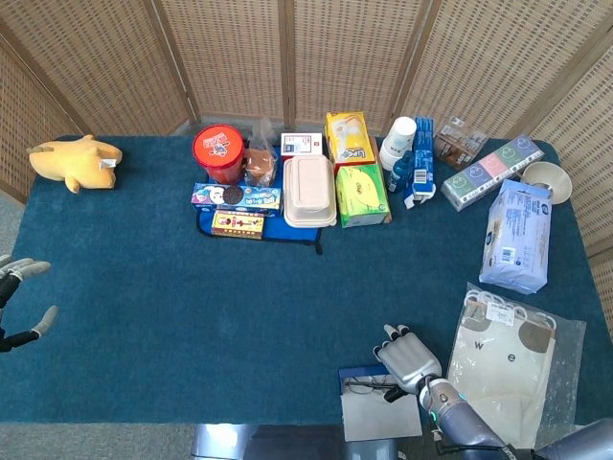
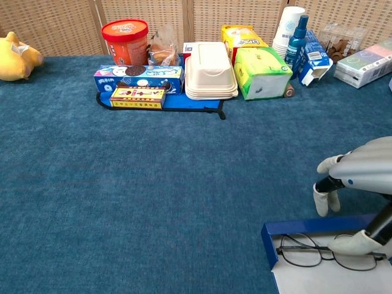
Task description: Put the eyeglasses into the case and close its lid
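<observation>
The eyeglasses case lies open at the table's near right edge, with a blue wall and a pale grey inside. Thin black-framed eyeglasses lie inside it, also visible in the head view. My right hand straddles the case's far wall: its fingers hang outside and its thumb rests on the right lens inside. In the head view the right hand covers the case's right end. My left hand hovers at the table's left edge with fingers apart, holding nothing.
A bagged white tote lies just right of the case, with a blue tissue pack beyond it. Snack boxes, a white clamshell box and a red tub line the back. A yellow plush sits back left.
</observation>
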### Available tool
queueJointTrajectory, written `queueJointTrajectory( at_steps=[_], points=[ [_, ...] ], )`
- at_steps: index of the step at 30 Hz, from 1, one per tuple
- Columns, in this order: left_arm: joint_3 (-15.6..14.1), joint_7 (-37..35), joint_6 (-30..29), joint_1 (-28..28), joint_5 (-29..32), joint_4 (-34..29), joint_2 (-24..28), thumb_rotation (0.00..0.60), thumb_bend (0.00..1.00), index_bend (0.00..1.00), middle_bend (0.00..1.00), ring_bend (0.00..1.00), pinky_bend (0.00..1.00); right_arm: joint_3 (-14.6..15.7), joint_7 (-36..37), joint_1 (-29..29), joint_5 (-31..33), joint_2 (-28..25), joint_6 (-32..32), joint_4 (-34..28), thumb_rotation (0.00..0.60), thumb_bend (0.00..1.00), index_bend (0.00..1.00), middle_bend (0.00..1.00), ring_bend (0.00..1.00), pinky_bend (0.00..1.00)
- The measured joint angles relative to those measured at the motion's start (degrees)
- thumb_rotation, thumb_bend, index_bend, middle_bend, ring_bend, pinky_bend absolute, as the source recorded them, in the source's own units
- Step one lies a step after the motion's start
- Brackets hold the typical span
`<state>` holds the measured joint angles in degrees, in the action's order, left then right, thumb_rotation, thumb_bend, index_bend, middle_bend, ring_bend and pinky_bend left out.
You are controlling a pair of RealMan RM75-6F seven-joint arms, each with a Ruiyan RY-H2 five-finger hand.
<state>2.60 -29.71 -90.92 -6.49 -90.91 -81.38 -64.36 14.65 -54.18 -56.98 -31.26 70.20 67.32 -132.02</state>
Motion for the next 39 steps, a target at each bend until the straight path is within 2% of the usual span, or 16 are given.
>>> queueJointTrajectory(
  at_steps=[14,22,31,39],
  points=[
    [0.77,0.34,-0.7,-0.17,0.04,-0.5,0.09,0.6,0.31,0.23,0.28,0.18,0.07,-0.39,1.01,1.73,-5.33,-2.64,2.89,-1.04,0.23,0.28,0.3,0.33,0.07,0.15],
    [1.01,0.56,-0.93,-0.23,0.07,-0.94,-0.13,0.6,0.31,0.23,0.28,0.18,0.07,0.69,3.37,6.2,-14.67,-6.05,6.85,-2.64,0.231,0.32,0.28,0.33,0.07,0.15],
    [2.06,-1.86,-1.44,-0.43,0.73,-1.41,0.29,0.6,0.31,0.19,0.28,0.18,0.07,4.21,6.06,14.29,-27.68,-7.96,10.87,-2.68,0.302,0.34,0.16,0.25,0.03,0.15],
    [3.51,-3.51,-1.84,-0.69,1.96,-2.5,0.97,0.6,0.31,0.16,0.28,0.18,0.07,6.16,7.1,22.07,-37.49,-6.27,15.01,0.81,0.351,0.34,0.09,0.21,0.0,0.15]
  ],
)
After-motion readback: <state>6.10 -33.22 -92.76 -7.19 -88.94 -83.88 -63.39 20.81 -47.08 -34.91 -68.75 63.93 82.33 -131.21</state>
